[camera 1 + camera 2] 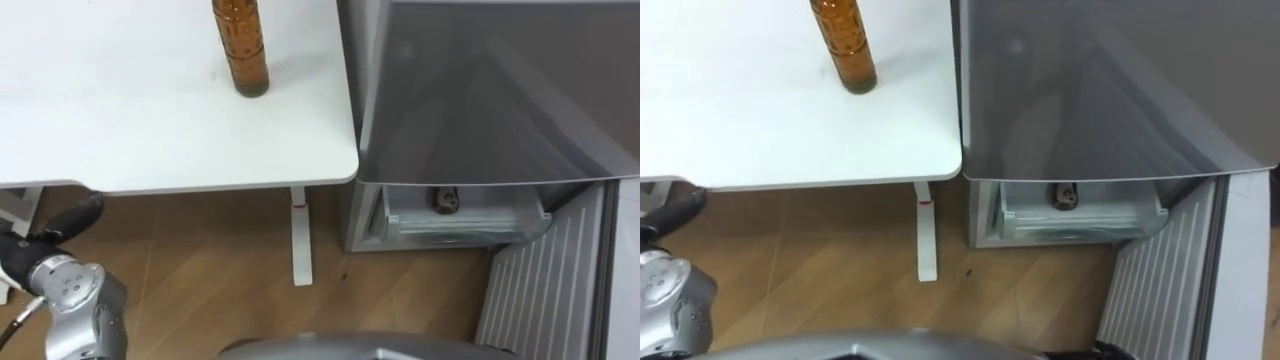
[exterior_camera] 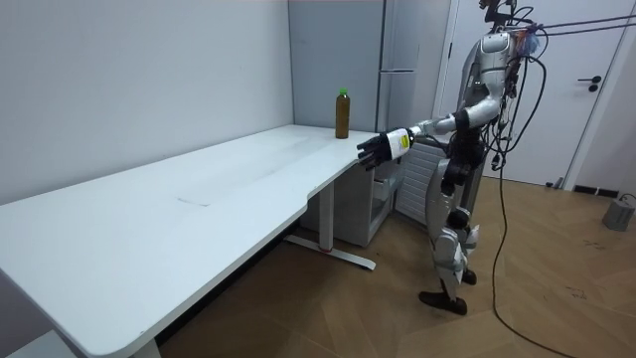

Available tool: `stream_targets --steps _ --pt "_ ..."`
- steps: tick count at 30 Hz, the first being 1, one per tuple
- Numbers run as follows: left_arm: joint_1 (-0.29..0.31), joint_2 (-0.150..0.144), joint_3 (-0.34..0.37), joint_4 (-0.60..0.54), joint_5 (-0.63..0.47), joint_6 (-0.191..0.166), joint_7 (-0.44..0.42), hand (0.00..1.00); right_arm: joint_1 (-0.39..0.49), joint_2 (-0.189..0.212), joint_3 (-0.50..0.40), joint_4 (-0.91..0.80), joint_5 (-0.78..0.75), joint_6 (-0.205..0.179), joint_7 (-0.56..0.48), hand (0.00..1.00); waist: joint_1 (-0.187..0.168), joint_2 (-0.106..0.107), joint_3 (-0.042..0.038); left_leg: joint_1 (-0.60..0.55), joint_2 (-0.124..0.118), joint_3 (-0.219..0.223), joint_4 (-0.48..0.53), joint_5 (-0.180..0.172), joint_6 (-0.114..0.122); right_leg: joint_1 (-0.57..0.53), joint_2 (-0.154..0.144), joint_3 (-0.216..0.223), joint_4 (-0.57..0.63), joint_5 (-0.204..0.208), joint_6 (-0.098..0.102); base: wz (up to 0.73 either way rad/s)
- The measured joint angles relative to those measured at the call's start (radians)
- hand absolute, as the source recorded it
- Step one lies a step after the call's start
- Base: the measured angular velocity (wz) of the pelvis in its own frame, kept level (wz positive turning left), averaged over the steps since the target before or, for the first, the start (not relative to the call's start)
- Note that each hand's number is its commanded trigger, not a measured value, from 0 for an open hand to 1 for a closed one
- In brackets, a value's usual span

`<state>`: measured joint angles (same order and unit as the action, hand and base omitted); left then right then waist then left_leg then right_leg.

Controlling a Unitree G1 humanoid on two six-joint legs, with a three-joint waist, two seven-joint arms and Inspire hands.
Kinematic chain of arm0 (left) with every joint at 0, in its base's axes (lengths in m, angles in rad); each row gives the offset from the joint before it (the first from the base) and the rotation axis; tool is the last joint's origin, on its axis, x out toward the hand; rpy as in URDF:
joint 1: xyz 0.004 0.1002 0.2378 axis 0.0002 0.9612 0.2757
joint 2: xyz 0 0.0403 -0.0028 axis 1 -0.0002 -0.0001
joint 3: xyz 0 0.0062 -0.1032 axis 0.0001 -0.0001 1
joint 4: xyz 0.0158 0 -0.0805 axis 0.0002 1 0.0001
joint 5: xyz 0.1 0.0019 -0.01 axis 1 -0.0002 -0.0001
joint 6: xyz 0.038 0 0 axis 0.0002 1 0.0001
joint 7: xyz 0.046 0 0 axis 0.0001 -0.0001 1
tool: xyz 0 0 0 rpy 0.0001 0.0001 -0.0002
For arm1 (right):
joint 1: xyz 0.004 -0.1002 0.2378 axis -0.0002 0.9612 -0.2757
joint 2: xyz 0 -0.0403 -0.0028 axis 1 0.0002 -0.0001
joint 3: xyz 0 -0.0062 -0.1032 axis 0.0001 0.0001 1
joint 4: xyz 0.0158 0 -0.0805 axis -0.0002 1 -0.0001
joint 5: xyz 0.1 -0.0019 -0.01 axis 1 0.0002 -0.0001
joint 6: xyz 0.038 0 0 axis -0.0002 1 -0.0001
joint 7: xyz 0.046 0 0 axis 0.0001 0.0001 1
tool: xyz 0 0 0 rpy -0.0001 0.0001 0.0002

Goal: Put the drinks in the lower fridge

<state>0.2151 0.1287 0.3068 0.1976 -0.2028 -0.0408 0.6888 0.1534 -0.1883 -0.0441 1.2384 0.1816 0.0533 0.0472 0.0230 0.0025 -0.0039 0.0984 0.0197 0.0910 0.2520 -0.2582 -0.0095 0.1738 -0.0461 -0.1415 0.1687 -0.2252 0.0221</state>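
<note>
— Progress first: how far along is it?

— Early, I'd judge. One drink, an amber bottle (image 1: 240, 45) with a green cap, stands upright on the white table (image 1: 120, 120), towards the table's end next to the fridge (image 1: 480, 90). Nothing is touching it.

— And the fridge?

— It sits just beside that end of the table. Its lower door (image 1: 545, 270) hangs open, showing a pale lower compartment (image 1: 460, 225) low down. A small dark object (image 1: 445, 200) lies inside, too small for me to tell whether it's a drink.

— So what's left?

— Taking the bottle off the table, carrying it round the table's corner and setting it in that compartment. Shutting the door may follow.

— The fingers, then?

— The left hand (image 2: 376, 151) reaches out level with the table's top, just off the table's edge and short of the bottle. Its dark fingers (image 1: 75, 215) are loosely spread, only slightly bent, and hold nothing. They touch neither the table nor the bottle.

— And the robot itself?

— Standing upright on the wooden floor (image 1: 200, 270) off the table's fridge end.
</note>
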Motion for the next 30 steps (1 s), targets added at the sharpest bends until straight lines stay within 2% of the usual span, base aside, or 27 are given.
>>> stream_targets --steps 4,8,9,10,17,22,30 --pt "-0.001 0.001 -0.007 -0.120 0.118 -0.006 -0.003 0.00 0.004 0.002 -0.009 0.014 -0.010 -0.001 -0.001 0.00 -0.015 0.000 0.0006 0.000 -0.001 -0.012 0.005 0.000 0.000 0.005 0.001 0.001 0.001 0.000 0.000 0.03" --pt "-0.006 0.003 -0.020 -0.226 0.177 -0.025 -0.018 0.00 0.003 0.000 -0.010 0.026 -0.048 -0.003 -0.001 0.00 -0.022 0.002 0.0034 -0.002 -0.001 -0.012 0.005 0.000 0.000 0.006 0.001 0.001 0.001 0.000 0.000 -0.02" --pt "-0.013 0.009 -0.035 -0.243 0.179 -0.028 -0.024 0.00 0.001 -0.001 -0.009 0.042 -0.070 -0.008 -0.001 0.00 -0.025 0.001 0.0071 -0.002 -0.001 -0.013 0.003 0.000 0.000 0.005 0.001 0.002 0.001 0.000 0.000 0.00" --pt "-0.016 0.011 -0.049 -0.260 0.185 -0.028 -0.033 0.00 0.003 -0.002 -0.008 0.048 -0.096 -0.008 -0.001 0.00 -0.026 0.004 0.0071 -0.003 -0.002 -0.015 -0.001 0.000 0.000 0.004 0.001 0.002 0.001 0.000 0.000 0.00" --pt "-0.018 0.014 -0.129 -0.335 0.199 -0.031 -0.111 0.00 -0.002 -0.005 0.014 0.063 -0.156 -0.008 -0.002 0.00 -0.050 0.012 0.0081 -0.002 -0.004 -0.017 0.001 0.005 0.002 -0.001 0.000 0.003 -0.001 0.000 0.000 0.00" --pt "-0.030 0.016 -0.193 -0.351 0.196 -0.031 -0.181 0.00 -0.013 -0.005 0.020 0.084 -0.156 -0.007 -0.002 0.00 -0.073 0.004 0.0085 -0.010 -0.011 -0.028 0.001 0.006 0.003 -0.001 -0.004 -0.004 -0.011 -0.001 0.002 0.05" --pt "-0.058 0.010 -0.203 -0.355 0.178 -0.022 -0.314 0.00 -0.016 -0.004 0.022 0.087 -0.192 0.024 0.000 0.00 -0.071 -0.001 0.0094 0.002 -0.010 -0.021 -0.014 0.006 0.003 0.001 -0.003 0.005 -0.010 -0.001 0.002 -0.03"
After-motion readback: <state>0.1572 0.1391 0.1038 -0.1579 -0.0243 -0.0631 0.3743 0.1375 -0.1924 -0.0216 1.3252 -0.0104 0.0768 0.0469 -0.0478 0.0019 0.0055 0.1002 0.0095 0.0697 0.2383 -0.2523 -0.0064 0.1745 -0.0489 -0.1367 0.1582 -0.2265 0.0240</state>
